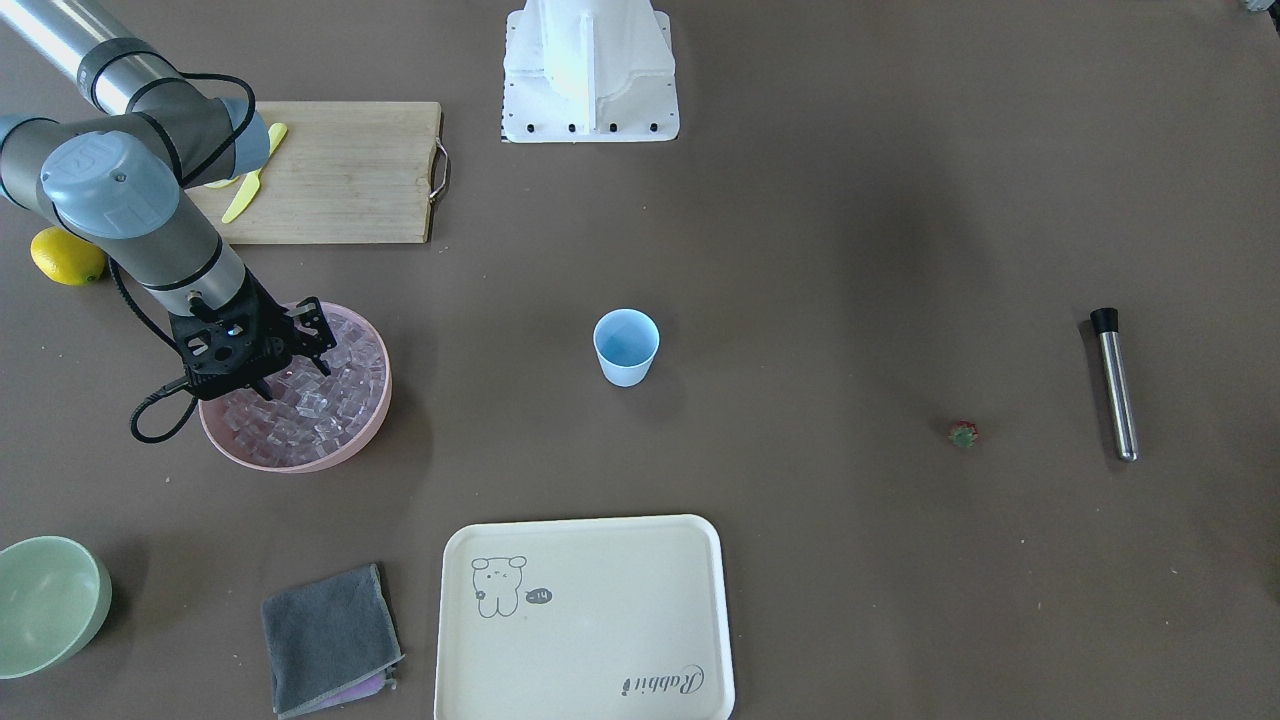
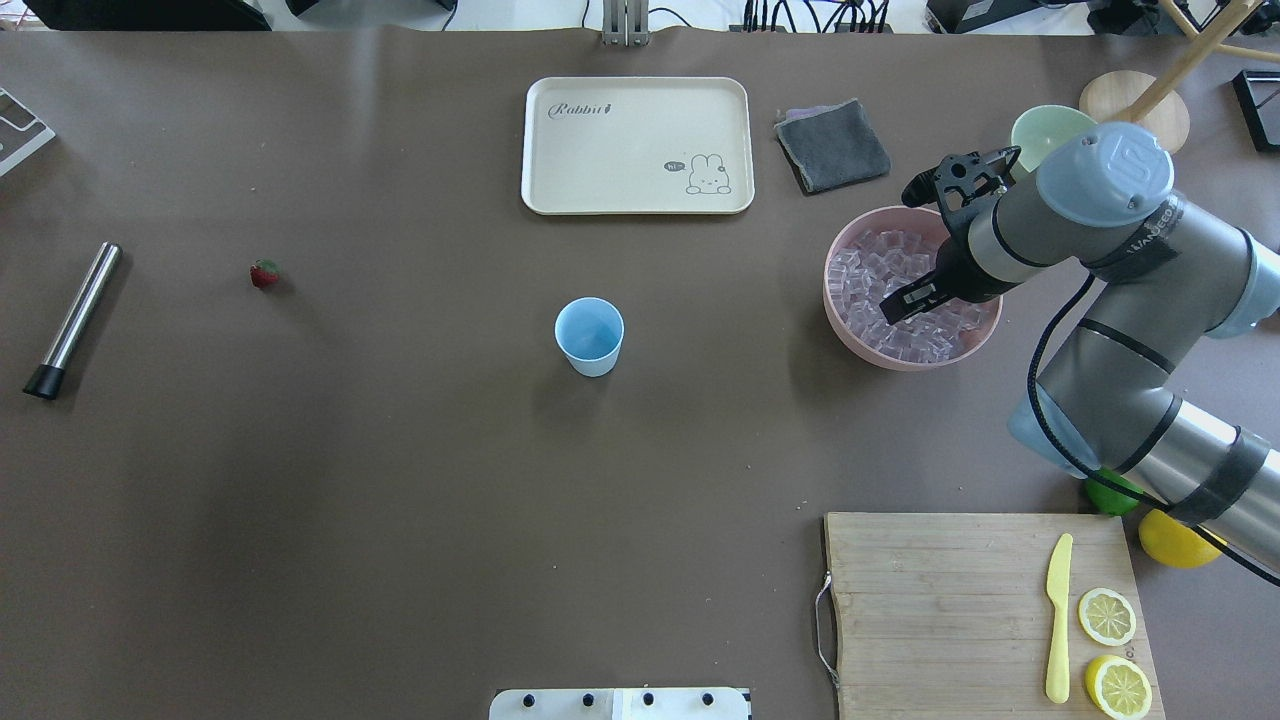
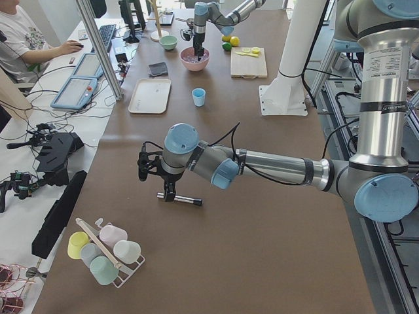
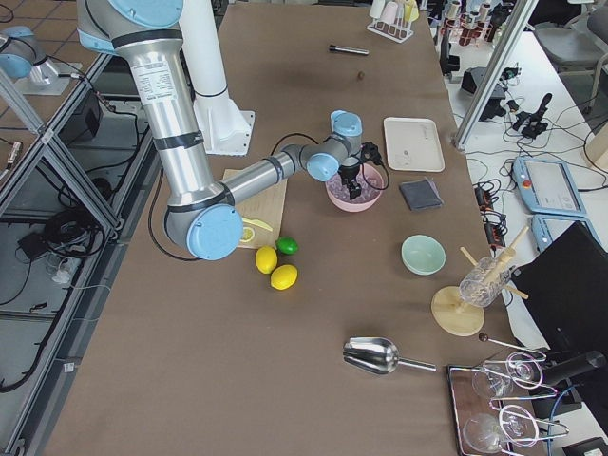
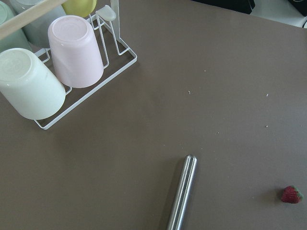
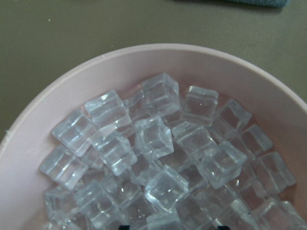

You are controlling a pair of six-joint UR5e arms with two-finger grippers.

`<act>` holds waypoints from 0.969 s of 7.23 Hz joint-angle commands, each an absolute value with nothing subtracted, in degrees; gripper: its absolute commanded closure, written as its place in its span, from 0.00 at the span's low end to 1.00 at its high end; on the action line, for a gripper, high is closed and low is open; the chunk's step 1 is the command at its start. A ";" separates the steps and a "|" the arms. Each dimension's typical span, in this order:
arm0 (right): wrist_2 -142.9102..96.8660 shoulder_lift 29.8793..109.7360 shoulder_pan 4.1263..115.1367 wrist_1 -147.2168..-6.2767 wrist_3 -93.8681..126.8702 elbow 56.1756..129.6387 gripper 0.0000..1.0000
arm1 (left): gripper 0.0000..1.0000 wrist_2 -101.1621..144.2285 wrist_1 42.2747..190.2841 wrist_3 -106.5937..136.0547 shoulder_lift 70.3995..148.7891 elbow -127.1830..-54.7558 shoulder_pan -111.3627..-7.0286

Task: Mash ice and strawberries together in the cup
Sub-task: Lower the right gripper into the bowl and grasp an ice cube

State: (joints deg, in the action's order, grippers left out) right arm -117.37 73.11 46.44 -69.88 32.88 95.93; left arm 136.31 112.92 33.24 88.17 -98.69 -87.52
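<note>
Ice cubes (image 6: 153,136) heaped in the pink bowl (image 6: 29,143) look slick, so 1 may squirt from the spread, empty right gripper (image 1: 292,372) before reaching the mid-table cup (image 1: 626,345).

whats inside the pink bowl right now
Clear ice cubes fill the pink bowl. The right gripper hangs over them, covering some; the bowl's bottom is hidden under ice.

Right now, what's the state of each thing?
cup: upright, empty
pink bowl: full of ice
strawberry: loose, outside cup
muddler: lying flat
tray: empty
right gripper: open, over ice
left gripper: above muddler, open or shut unclear
</note>
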 commanded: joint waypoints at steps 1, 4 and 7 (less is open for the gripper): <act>-117.60 73.04 46.41 -69.96 32.87 95.98 0.40 | 0.03 136.32 112.94 33.31 88.33 -98.61 -87.45; -117.33 72.95 46.32 -69.96 32.96 95.89 0.50 | 0.03 136.32 112.94 33.31 88.77 -98.35 -87.45; -117.16 72.95 46.32 -69.87 33.05 96.06 0.73 | 0.03 136.32 112.94 33.31 88.68 -98.44 -87.45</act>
State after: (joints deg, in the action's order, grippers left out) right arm -117.26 72.95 46.32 -69.95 33.03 96.01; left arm 136.32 112.90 33.31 88.75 -98.37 -87.45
